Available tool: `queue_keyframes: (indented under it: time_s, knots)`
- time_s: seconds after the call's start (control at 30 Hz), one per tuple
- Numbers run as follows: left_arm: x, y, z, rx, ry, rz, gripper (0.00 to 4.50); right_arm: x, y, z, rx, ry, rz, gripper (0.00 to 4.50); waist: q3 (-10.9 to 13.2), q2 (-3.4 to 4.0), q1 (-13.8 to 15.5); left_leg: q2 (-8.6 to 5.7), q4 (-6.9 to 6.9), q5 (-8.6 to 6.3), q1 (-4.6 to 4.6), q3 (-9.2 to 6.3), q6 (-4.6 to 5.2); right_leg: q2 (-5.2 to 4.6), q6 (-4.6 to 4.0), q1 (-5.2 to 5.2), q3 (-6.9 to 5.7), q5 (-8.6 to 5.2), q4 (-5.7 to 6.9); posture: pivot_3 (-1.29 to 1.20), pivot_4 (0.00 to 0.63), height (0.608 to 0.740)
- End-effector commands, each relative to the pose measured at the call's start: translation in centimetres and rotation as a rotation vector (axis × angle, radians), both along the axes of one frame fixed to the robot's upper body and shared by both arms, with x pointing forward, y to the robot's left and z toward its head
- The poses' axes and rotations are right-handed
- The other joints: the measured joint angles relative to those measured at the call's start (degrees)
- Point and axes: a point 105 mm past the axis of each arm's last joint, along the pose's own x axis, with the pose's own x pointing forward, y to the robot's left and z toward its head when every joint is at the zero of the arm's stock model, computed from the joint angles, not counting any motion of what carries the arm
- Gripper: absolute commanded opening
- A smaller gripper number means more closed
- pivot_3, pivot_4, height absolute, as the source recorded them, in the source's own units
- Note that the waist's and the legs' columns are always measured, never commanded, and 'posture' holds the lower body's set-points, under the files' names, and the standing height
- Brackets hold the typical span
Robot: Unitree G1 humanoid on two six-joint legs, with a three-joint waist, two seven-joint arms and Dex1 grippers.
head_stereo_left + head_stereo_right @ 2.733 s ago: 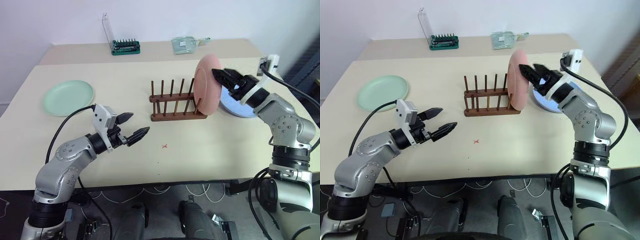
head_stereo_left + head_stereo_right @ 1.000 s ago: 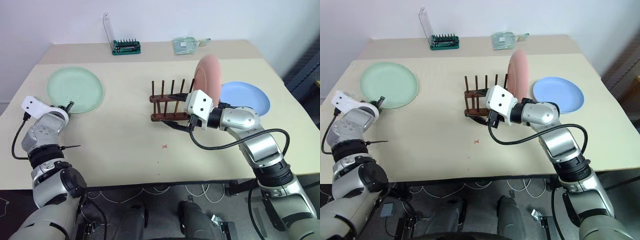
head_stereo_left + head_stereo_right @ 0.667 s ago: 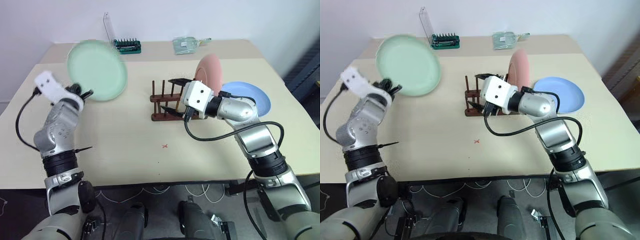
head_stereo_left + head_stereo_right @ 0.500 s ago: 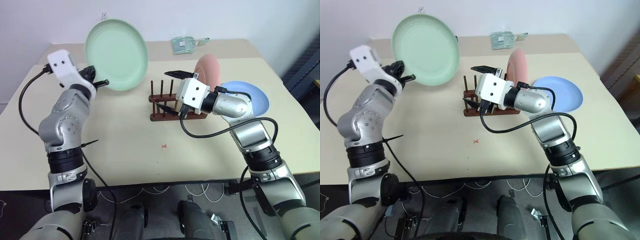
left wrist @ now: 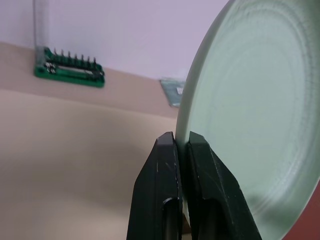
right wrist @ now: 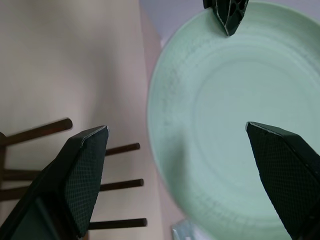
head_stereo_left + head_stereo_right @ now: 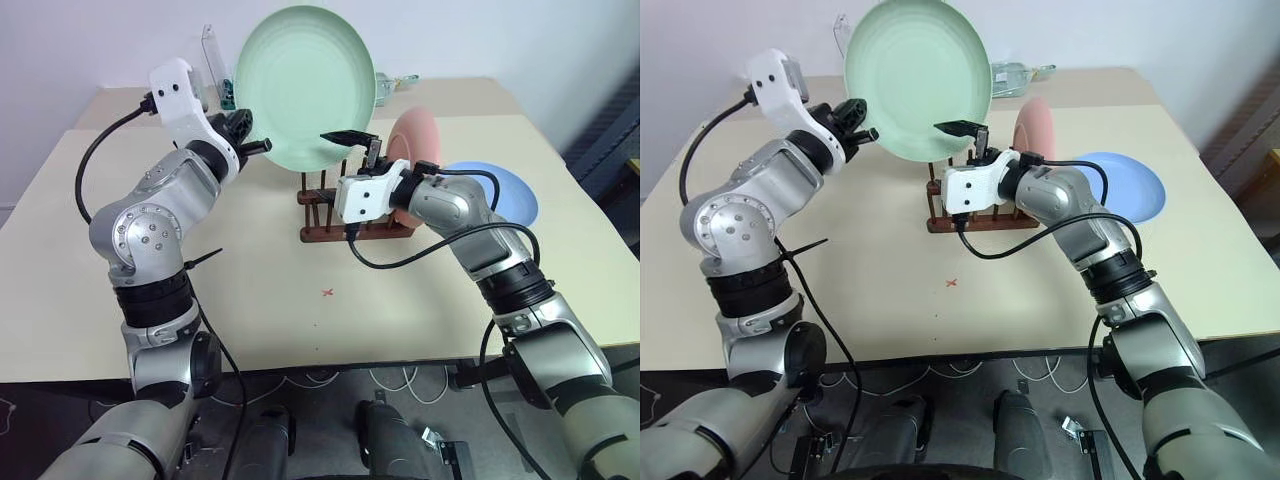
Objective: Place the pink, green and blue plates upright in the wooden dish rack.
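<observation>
Left eye view: left gripper [image 7: 252,146], clenched on the green plate [image 7: 305,85], has swung it up above the wooden dish rack [image 7: 355,213]; right gripper [image 6: 177,140] has spread wide, apparently to receive it.

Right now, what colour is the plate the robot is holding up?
Pale mint green plate, clearest in the left eye view.

A wooden dish rack [image 7: 355,212] stands mid-table [image 7: 250,300]. One plate [image 7: 415,150] stands upright in the rack's right end; another plate [image 7: 505,192] lies flat just right of it. The left gripper [image 7: 255,146] holds a third plate [image 7: 305,85] upright in the air, above and left of the rack. The right gripper [image 7: 350,160] hangs over the rack, beside that raised plate. A tool holder [image 5: 67,75] sits at the table's far edge.
</observation>
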Motion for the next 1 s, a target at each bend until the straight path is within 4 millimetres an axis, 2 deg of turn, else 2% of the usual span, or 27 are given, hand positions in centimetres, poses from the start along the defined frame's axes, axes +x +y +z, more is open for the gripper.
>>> queue_keyframes:
  time_s: [0.03,0.07,0.17,0.4,0.5,0.6,0.63,0.7,0.77,0.83,0.93,1.0]
  knots:
    - [-1.4,-1.0,2.8,-0.006,-0.099,-0.059,0.0,0.2,-0.2,1.6,-0.003,-0.088,-0.015,4.49,0.0,0.0,0.0,0.0,0.0,0.0,0.0,0.0,0.0,0.0,0.0,0.0,0.0,0.0,0.0,0.0,0.15,0.74]
    - [-1.5,-1.2,2.8,-0.005,-0.098,-0.067,0.0,0.3,-0.2,1.6,-0.003,-0.089,-0.019,4.49,0.0,0.0,0.0,0.0,0.0,0.0,0.0,0.0,0.0,0.0,0.0,0.0,0.0,0.0,0.0,0.0,0.15,0.74]
    - [-1.8,-1.5,2.7,0.003,-0.094,-0.097,0.0,0.8,-0.7,1.2,-0.033,-0.102,-0.045,3.64,0.0,0.0,0.0,0.0,0.0,0.01,0.0,0.0,-0.01,0.0,0.0,0.0,0.01,0.0,0.0,0.0,0.15,0.74]
    - [-2.0,-1.5,2.9,-0.015,-0.096,-0.11,0.0,1.0,-0.9,0.6,-0.065,-0.117,-0.057,0.08,0.0,0.0,-0.1,0.0,-0.01,0.01,0.01,0.01,-0.02,0.01,0.0,0.0,0.02,0.0,0.0,0.0,0.15,0.74]
    - [-2.0,-1.3,2.9,-0.029,-0.107,-0.102,0.0,1.0,-0.9,0.8,-0.062,-0.129,-0.057,0.03,0.0,0.0,0.0,0.0,0.0,0.01,0.0,0.01,-0.03,0.01,-0.01,0.0,0.02,0.0,0.0,0.0,0.15,0.74]
    - [-1.9,0.2,4.4,-0.129,-0.191,-0.044,1.01,0.9,-0.6,1.0,-0.047,-0.136,-0.047,0.0,0.0,0.0,0.1,0.0,0.01,0.02,0.0,0.01,-0.03,0.01,-0.01,0.01,0.02,0.0,-0.01,0.0,0.15,0.74]
    - [-1.9,0.9,4.9,-0.145,-0.22,-0.011,1.48,0.7,-0.5,1.2,-0.035,-0.135,-0.037,0.0,0.0,0.0,0.1,0.0,0.01,0.02,0.0,0.01,-0.03,0.01,-0.01,0.02,0.02,0.0,-0.02,0.0,0.15,0.74]
    - [-1.8,3.0,5.9,-0.154,-0.277,0.083,2.48,0.2,0.0,1.7,0.002,-0.131,-0.008,0.0,0.0,0.0,-0.1,0.0,0.0,0.02,0.0,0.02,-0.04,0.01,-0.01,0.02,0.03,0.0,-0.02,0.0,0.15,0.74]
    - [-1.4,5.8,6.1,-0.16,-0.293,0.197,3.46,-0.3,0.4,2.4,0.055,-0.118,0.028,0.0,0.0,0.0,-0.3,0.02,-0.03,0.03,0.02,0.03,-0.05,0.03,-0.02,0.0,0.03,0.0,-0.01,0.0,0.15,0.74]
    - [-1.1,8.6,5.6,-0.153,-0.282,0.286,3.46,-1.2,0.9,3.5,0.159,-0.07,0.08,0.0,0.0,0.01,-0.6,0.04,-0.06,0.03,0.05,0.03,-0.06,0.06,-0.02,0.0,0.05,0.0,0.0,0.0,0.15,0.74]
    - [-0.9,10.6,4.8,-0.11,-0.269,0.346,3.46,-2.3,1.3,4.6,0.262,-0.006,0.146,0.0,0.0,0.01,-0.9,0.03,-0.06,0.03,0.04,0.01,-0.06,0.06,-0.02,0.0,0.05,0.0,-0.01,0.0,0.15,0.74]
    - [-1.0,12.4,2.9,0.01,-0.242,0.389,3.46,-4.0,1.7,6.0,0.435,0.143,0.249,0.0,0.0,0.0,-0.8,0.02,-0.04,0.03,0.03,-0.03,-0.05,0.06,-0.01,0.03,0.04,0.0,-0.02,0.0,0.15,0.74]
